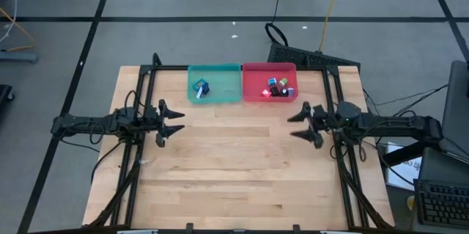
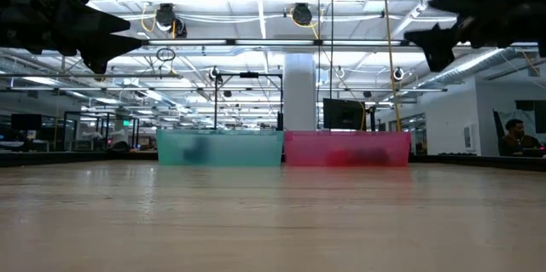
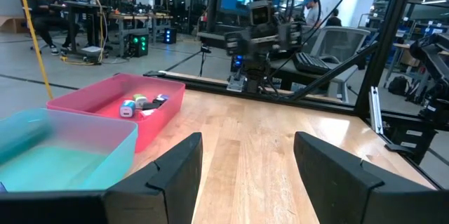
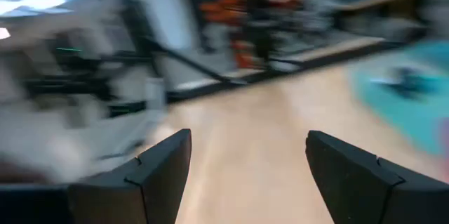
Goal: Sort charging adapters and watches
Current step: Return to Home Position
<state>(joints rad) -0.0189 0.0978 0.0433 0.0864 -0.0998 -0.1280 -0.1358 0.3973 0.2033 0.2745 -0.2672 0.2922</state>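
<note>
Hovering above the tabletop at left, the left pincer is empty, jaws wide apart. The teal bin holds the watches. The red bin touching it holds the charging adapters. The right pincer is also spread and empty.

Risk: a low swing could clip a bin wall and spill sorted pieces.

The high view shows the bin contents; the low view shows only walls.

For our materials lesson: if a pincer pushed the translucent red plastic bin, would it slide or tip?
Probably slide: the translucent red plastic bin is low and wide on the wooden table. Likely light: it holds a few small coloured blocks. It might shove the adjoining teal plastic bin.
</note>
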